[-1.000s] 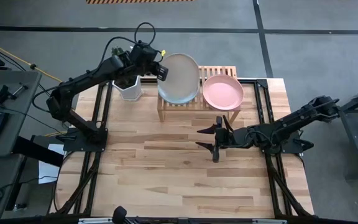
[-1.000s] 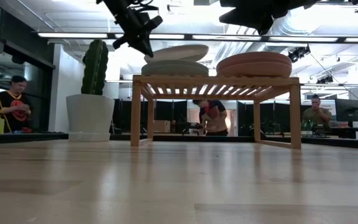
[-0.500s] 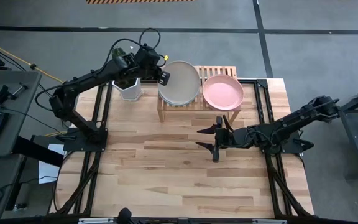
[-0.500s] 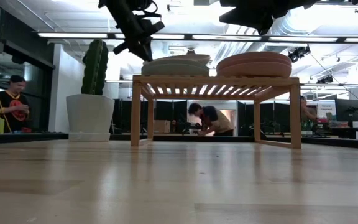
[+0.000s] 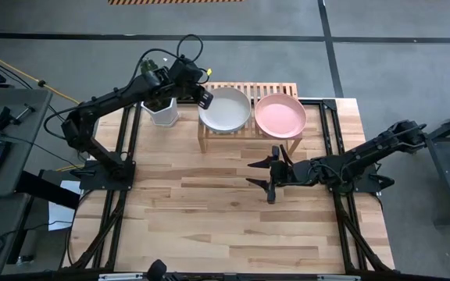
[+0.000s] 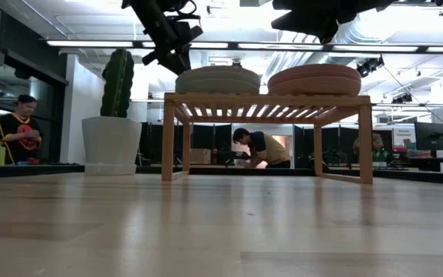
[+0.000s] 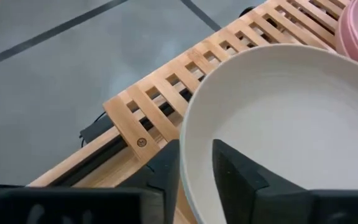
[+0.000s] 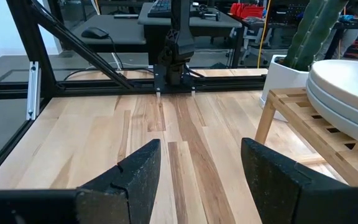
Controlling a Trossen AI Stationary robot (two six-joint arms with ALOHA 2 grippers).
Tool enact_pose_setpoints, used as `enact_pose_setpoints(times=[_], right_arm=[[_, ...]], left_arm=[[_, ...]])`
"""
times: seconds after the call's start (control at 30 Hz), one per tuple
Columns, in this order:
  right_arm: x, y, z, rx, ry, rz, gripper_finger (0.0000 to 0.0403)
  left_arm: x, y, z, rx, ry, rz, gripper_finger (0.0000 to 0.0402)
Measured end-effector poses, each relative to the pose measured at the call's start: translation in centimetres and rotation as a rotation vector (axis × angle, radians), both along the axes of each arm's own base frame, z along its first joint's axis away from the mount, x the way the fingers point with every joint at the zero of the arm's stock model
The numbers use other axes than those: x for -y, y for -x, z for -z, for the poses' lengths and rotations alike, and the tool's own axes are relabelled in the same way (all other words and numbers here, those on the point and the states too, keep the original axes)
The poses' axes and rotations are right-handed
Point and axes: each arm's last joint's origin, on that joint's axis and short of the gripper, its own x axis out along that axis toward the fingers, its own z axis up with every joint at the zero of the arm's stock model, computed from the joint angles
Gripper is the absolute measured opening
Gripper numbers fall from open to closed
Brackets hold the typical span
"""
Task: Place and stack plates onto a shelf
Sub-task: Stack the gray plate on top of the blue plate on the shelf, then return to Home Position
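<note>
- Step in hand: setting the last plate. The beige plate [image 5: 225, 109] lies level on top of the left stack on the shelf [image 5: 248, 90], at upper centre of the high view; the pink stack [image 5: 280, 115] sits just beside it.
- The left gripper [image 5: 204, 97] is at that plate's left rim, its fingers [image 7: 238, 171] nearly closed, one on each side of the rim.
- Next, I judge: spread the fingers and back away without dragging the plate.
- The right gripper [image 5: 266, 172] waits mid-frame above the surface [image 5: 233, 226], fingers [image 8: 138, 171] half open, holding nothing.

Two matte black jointed arms, the left arm [image 5: 108, 101] trailing looped black cables.
</note>
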Motion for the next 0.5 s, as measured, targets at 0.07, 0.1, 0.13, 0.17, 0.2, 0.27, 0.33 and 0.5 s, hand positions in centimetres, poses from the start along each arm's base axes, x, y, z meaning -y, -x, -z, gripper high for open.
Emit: enact_pose_setpoints(times=[0.07, 0.1, 0.13, 0.17, 0.2, 0.27, 0.33, 0.5], right_arm=[[0.0, 0.0, 0.0, 0.000, 0.000, 0.000, 0.0206], [0.0, 0.0, 0.0, -0.001, 0.000, 0.000, 0.0206], [0.0, 0.0, 0.0, -0.001, 0.000, 0.000, 0.0206], [0.0, 0.0, 0.0, -0.001, 0.000, 0.000, 0.0206], [0.0, 0.0, 0.0, -0.001, 0.001, 0.000, 0.0206], [0.0, 0.0, 0.0, -0.001, 0.003, 0.006, 0.0206], [0.1, 0.0, 0.0, 0.000, 0.005, 0.022, 0.0206], [0.1, 0.0, 0.0, 0.002, 0.009, 0.039, 0.0206]], left_arm=[[0.0, 0.0, -0.1, 0.000, -0.002, 0.014, 0.0099], [0.1, 0.1, -0.2, -0.001, -0.008, 0.022, 0.0107], [0.2, 0.2, -0.4, 0.002, -0.017, 0.028, 0.0114], [0.2, 0.3, -0.6, 0.012, -0.027, 0.032, 0.0121], [0.3, 0.4, -1.0, 0.025, -0.043, 0.038, 0.0127], [0.5, 0.7, -1.8, 0.055, -0.076, 0.049, 0.0137], [0.9, 1.3, -2.8, 0.089, -0.106, 0.052, 0.0143], [3.7, 2.6, -5.0, 0.152, -0.149, 0.189, 0.0147]])
